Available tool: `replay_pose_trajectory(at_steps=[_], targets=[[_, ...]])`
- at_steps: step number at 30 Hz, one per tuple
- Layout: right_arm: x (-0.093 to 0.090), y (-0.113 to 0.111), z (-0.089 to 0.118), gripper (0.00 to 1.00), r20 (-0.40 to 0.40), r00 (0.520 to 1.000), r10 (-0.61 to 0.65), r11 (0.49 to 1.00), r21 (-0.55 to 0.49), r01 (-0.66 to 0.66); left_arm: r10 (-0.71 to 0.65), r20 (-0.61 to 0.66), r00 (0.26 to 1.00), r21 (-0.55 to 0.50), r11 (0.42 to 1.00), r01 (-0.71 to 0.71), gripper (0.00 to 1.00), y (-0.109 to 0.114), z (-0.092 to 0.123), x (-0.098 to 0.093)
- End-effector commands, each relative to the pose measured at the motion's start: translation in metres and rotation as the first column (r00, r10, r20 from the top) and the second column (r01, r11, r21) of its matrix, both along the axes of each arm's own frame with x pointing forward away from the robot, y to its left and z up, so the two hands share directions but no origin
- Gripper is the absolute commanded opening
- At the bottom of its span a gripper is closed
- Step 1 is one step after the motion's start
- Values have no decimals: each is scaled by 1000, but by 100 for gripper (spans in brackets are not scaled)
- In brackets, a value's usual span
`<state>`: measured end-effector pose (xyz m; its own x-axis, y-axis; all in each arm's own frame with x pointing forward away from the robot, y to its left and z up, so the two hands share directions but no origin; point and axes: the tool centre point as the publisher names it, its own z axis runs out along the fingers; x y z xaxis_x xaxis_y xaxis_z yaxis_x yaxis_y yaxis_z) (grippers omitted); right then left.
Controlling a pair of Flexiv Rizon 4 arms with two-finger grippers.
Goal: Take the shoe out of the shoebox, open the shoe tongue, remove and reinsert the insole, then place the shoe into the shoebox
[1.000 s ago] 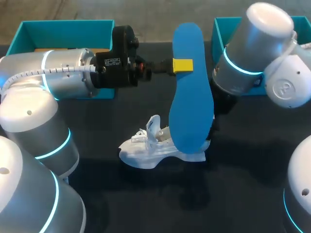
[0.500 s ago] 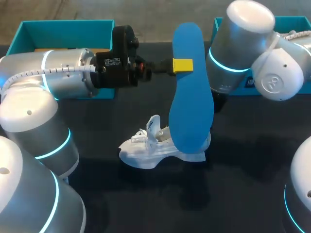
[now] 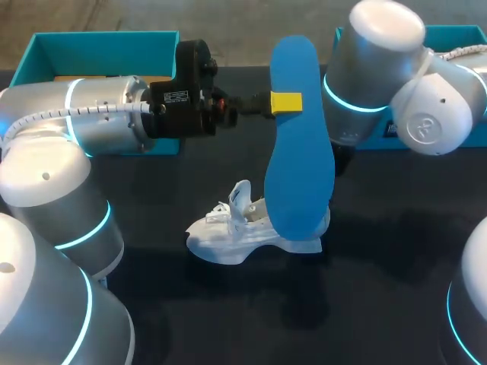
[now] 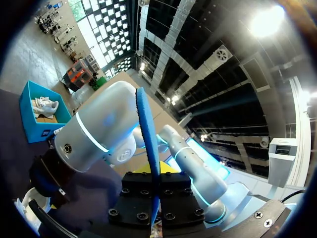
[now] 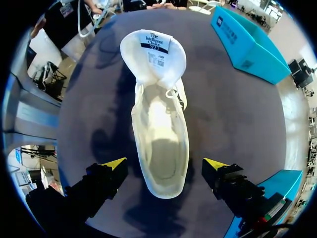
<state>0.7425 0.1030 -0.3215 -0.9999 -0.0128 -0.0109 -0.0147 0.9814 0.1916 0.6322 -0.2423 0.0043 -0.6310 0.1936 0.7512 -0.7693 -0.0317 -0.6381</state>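
On your dark table stands the white shoe. Your left gripper pinches the blue insole upright. Your right gripper hangs over the shoe, fingers spread wide.

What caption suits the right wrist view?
Open right pincer above the heel of the white shoe, tongue pulled back, on the dark table.

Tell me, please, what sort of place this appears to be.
Probably a robotics lab workstation: two robot arms over a dark table with teal shoeboxes and a white shoe, the left gripper holding a blue insole.
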Motion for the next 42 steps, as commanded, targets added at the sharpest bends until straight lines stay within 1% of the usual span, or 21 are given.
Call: replay_pose_trajectory(at_steps=[1, 7, 13, 34, 36, 42], targets=[[0, 6, 2, 100, 12, 1000, -3, 999, -34, 4, 1, 0, 1000, -2, 1000, -1, 0, -3, 0, 1], [1, 9, 1, 100, 8, 1000, 2, 999, -48, -2, 1, 0, 1000, -2, 1000, -1, 0, -3, 0, 1], [2, 9, 0, 100, -15, 1000, -21, 998, -61, 20, 1, 0, 1000, -2, 1000, -1, 0, -3, 0, 1], [2, 9, 0, 100, -15, 1000, -21, 998, -61, 20, 1, 0, 1000, -2, 1000, -1, 0, -3, 0, 1], [8, 15, 0, 100, -8, 1000, -16, 997, -72, 16, 1, 0, 1000, -2, 1000, -1, 0, -3, 0, 1], [24, 38, -2, 100, 40, 999, -5, 999, -43, 7, 1, 0, 1000, -2, 1000, -1, 0, -3, 0, 1]])
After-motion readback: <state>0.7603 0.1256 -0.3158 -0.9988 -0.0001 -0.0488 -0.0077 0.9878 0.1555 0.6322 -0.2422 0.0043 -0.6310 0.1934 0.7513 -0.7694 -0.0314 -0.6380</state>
